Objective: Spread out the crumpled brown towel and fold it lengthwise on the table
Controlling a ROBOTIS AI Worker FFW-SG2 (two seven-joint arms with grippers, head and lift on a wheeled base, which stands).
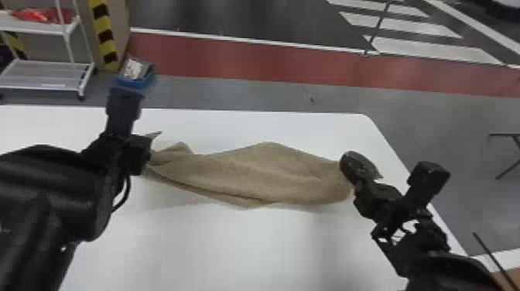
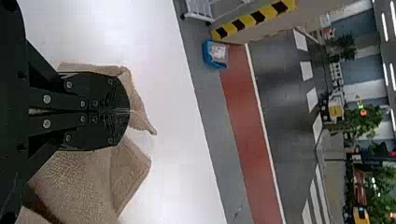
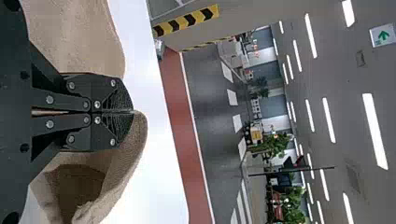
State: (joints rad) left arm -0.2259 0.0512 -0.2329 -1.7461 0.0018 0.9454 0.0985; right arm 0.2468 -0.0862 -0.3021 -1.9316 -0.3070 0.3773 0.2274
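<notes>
My left hand (image 2: 128, 112) pinches brown towel (image 1: 247, 174); my right hand (image 3: 132, 112) pinches other end. Towel hangs loose between them, over white table (image 1: 240, 247). I should pull ends apart gently, evenly, then lower slowly so wrinkles open.

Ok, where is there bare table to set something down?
The widest patch of table is on the near side of the towel, between the arms. A narrower strip runs between towel and far edge. It's crowded at the towel's ends, where the left gripper and right gripper hold it.
</notes>
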